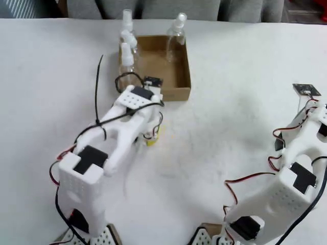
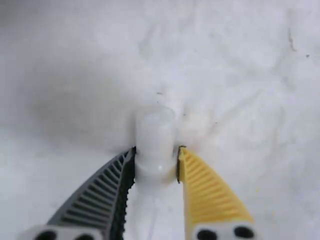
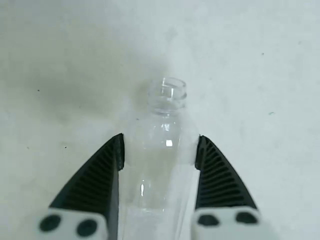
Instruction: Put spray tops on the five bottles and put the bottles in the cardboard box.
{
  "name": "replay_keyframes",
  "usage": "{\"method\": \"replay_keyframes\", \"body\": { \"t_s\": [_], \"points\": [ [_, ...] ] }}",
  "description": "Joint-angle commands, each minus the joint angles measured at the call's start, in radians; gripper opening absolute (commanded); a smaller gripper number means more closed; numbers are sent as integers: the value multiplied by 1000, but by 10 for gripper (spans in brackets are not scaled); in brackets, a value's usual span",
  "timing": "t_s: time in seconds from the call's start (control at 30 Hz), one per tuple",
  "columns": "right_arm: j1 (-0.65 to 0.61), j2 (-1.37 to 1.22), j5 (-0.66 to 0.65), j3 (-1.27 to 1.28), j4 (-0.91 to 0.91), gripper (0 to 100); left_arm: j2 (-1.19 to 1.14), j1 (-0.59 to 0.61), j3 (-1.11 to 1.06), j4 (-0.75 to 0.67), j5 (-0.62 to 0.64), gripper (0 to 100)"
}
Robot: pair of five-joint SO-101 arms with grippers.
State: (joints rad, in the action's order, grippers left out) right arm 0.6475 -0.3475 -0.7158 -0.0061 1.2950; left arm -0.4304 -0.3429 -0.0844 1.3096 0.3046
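Across the white table (image 1: 230,117) my two arms are set in quite different poses. My left arm (image 1: 122,127) stretches from its base at the near edge out toward the cardboard box (image 1: 176,94), with the wrist bent down so that the fingers point at the table just in front of the box's near wall. My right arm (image 1: 291,189) sits folded at the right side of the high view, its upper links angled off toward that edge.

The box lies open at the far middle of the table. One capped bottle (image 1: 177,31) stands upright inside it near the far wall. Three more capped bottles (image 1: 127,40) stand in a row along its left wall, though I cannot tell whether they are all inside.

My right gripper (image 3: 159,142) is clamped on a clear uncapped bottle (image 3: 159,170), a black finger pressed to each side and the open neck pointing away from me. My left gripper (image 2: 155,152) pinches a small white spray top (image 2: 155,130) between its grey and yellow fingers, close over the table.
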Motion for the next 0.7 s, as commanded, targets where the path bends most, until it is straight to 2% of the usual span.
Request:
{"method": "replay_keyframes", "body": {
  "t_s": [0.0, 0.13, 0.23, 0.37, 0.53, 0.67],
  "points": [
    [4, 48, -5, -15, 7, 17, 15, 2, 51, -21, 5, 17],
    [7, 61, 15, -21, 13, 17, 27, 2, 49, -21, -3, 20],
    [10, 114, 72, -14, 28, 17, 81, 2, 2, -34, -61, 20],
    [12, 205, 87, -11, 102, 17, 231, 2, -138, -115, -72, 20],
    [-2, 338, 89, 78, 110, 17, 437, 16, -308, -218, -74, 20],
    [-30, 509, 161, 163, 108, 17, 549, 73, -382, -262, -74, 20]
  ]
}}
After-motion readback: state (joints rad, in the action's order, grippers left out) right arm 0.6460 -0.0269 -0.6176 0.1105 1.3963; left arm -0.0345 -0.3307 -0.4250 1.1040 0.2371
